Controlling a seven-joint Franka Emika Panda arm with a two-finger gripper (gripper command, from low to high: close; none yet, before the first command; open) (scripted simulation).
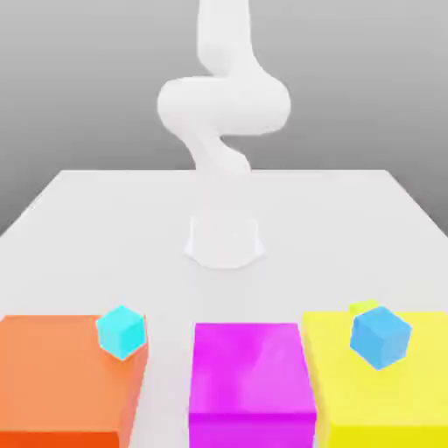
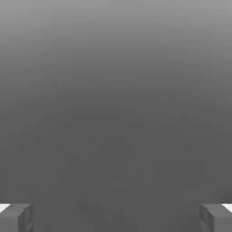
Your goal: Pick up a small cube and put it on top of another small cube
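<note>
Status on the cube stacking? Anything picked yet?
Done: nothing. The lime cube sits on the yellow block, just behind the blue cube; the cyan cube is on the orange block. In hand: nothing, the gripper is open and empty. Left: reach, grasp, stack.

no readable text, no labels, no numbers, no signs
</note>
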